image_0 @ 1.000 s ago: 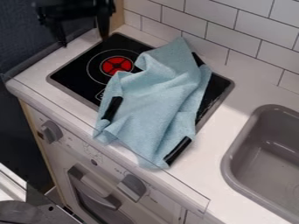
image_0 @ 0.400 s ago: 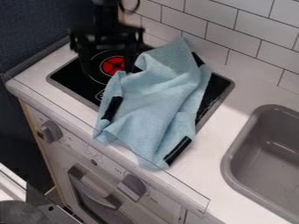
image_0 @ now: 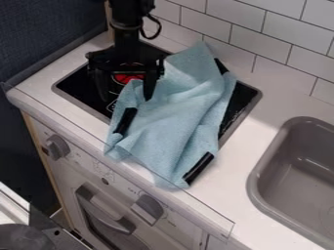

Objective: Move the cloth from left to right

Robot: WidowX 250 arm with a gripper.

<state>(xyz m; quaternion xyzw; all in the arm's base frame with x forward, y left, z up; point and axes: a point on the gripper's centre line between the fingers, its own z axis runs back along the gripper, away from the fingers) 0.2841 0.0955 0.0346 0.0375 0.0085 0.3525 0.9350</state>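
Gray knobs (image_0: 147, 210) line the toy oven's front (image_0: 186, 229) nearest you, below the white surface (image_0: 238, 166), where a gray sink (image_0: 254, 185) sits at the right. Behind the oven's front, the rumpled light-blue cloth (image_0: 173, 114) drapes across the black cooktop (image_0: 77, 87) and onto the surface's near edge. Your pincer (image_0: 126, 97) hangs at the cloth's upper left, spread wide and gripping nothing, before white wall tiles (image_0: 261, 41).

Sink's (image_0: 274, 168) cut off at R edge, oven door (image_0: 120, 239) at btm, arm (image_0: 127, 24) at top; cloth (image_0: 179, 112) hides pt of stovetop (image_0: 75, 88).
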